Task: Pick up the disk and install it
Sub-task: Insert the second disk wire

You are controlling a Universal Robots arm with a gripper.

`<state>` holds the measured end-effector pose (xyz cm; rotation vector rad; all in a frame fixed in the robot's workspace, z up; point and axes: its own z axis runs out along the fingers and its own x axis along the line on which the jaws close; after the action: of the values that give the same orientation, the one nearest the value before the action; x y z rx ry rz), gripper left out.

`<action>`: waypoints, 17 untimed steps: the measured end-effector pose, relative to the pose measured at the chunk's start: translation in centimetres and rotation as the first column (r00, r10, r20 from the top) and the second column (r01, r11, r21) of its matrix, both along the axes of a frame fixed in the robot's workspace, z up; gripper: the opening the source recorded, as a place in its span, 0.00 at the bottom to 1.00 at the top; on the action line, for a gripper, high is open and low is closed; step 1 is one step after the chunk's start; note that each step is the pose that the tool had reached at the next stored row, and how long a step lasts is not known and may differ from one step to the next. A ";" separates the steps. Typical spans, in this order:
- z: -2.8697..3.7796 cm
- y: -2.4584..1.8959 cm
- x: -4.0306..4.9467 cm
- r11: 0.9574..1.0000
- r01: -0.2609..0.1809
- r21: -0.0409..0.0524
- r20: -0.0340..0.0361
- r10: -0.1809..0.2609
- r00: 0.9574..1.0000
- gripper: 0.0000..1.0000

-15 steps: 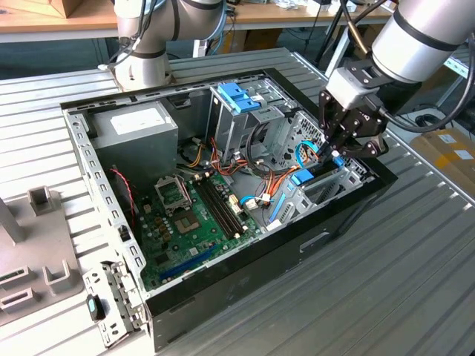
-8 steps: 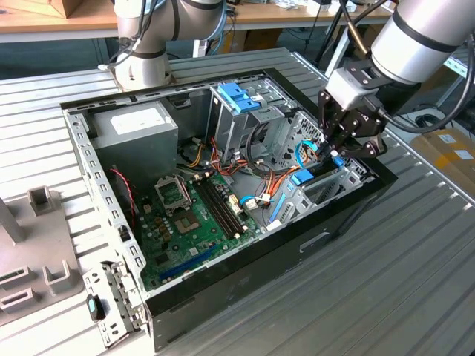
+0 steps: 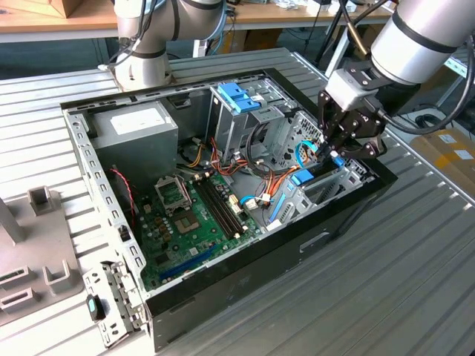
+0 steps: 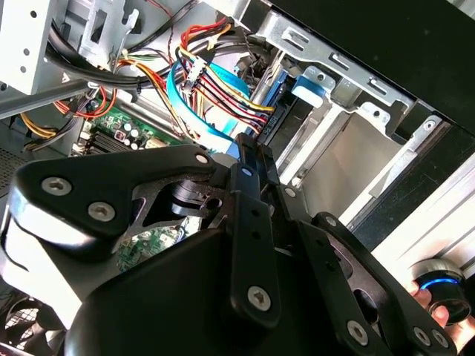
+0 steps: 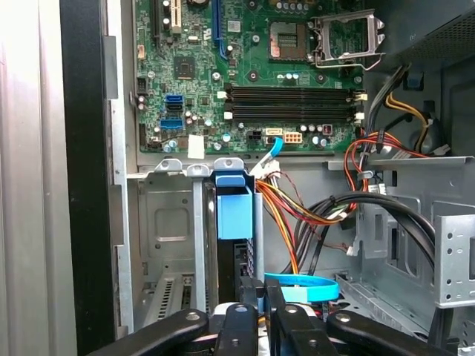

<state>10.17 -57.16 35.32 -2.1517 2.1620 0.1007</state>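
Disk (image 5: pixel 235 211) (blue-railed, dark) stands edge-up in its bay, gripper (image 5: pixel 261 291) fingers together above

- Exterior view: high, off the arm, angled down on the whole open computer case (image 3: pixel 223 193); mid distance
- First wrist view: close, looking along the gripper (image 5: pixel 256 326) into the drive bay (image 5: pixel 223 245), motherboard (image 5: pixel 245 81) beyond
- Second wrist view: very close behind gripper linkage; shares bay (image 4: pixel 334 148) and cables

the claw (image 4: pixel 249 159) linkage hides most of the disk (image 5: pixel 234 213), seated edge-on in its bay.
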 end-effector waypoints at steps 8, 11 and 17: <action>1.02 -0.27 -0.03 1.000 0.000 0.000 0.001 0.000 1.000 0.16; 0.71 -0.51 -0.09 1.000 0.000 0.000 0.001 0.000 1.000 0.16; 0.13 -0.52 -0.33 1.000 0.000 0.000 0.001 0.000 1.000 0.16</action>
<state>9.85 -57.67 35.45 -2.1512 2.1616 0.1001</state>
